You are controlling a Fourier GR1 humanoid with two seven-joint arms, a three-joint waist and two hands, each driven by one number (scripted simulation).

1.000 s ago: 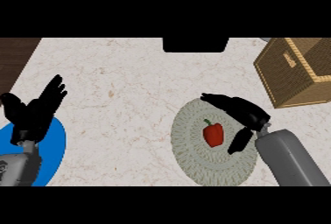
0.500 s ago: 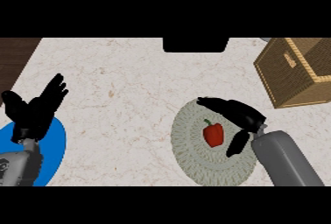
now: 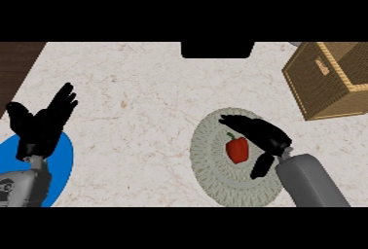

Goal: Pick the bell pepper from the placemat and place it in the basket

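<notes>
A red bell pepper [image 3: 237, 150] with a green stem lies on the round grey-green woven placemat [image 3: 215, 175] at the lower right. My right hand [image 3: 265, 136] arches over the pepper's right side, fingers spread above its top and thumb below it, open and not closed on it. The wicker basket [image 3: 332, 80] stands at the upper right, apart from the placemat. My left hand [image 3: 42, 125] rests open at the left edge, fingers up.
A blue plate [image 3: 63, 165] lies under my left forearm at the lower left. A dark wooden strip [image 3: 16, 63] borders the counter at the upper left. A black object [image 3: 217, 48] sits at the counter's far edge.
My right hand has slid slightly left and down over the placemat, closing in on the pepper. The pepper has not moved, and my left hand has shifted slightly right.
</notes>
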